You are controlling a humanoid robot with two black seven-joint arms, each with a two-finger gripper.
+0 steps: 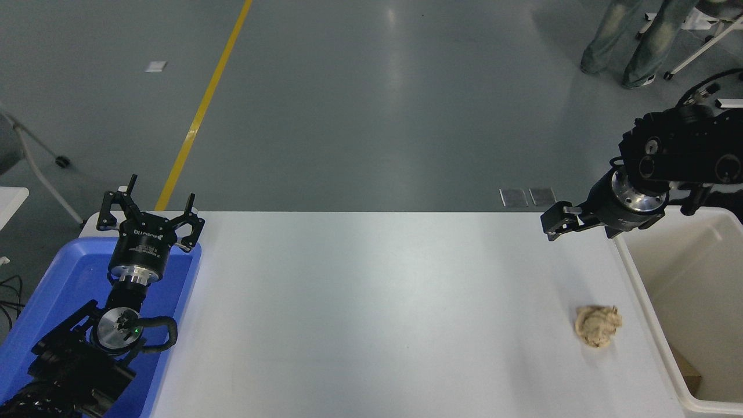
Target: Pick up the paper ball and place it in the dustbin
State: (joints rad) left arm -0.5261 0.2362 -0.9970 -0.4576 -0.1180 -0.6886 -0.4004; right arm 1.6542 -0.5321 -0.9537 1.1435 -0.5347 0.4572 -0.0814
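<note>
Tan paper ball (597, 325), one, beside one dustbin (644, 302)

Setting: an industrial hall or robotics test floor, probably a lab area. Indicators: sealed grey floor (360, 104) with a painted yellow lane line (200, 110); plain white table (371, 313) serving as workstation; wheeled stand legs (40, 165) at left; a standing person's legs (630, 40) at the far right.

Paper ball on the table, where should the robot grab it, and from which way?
Probably around its lumpy middle, coming straight down from above. The paper ball lies loose on the white table with bare surface all round, so fingers can close on either side. The dustbin wall stands close on its right, so a sideways approach looks tighter. The right gripper hangs beyond it, empty.
</note>
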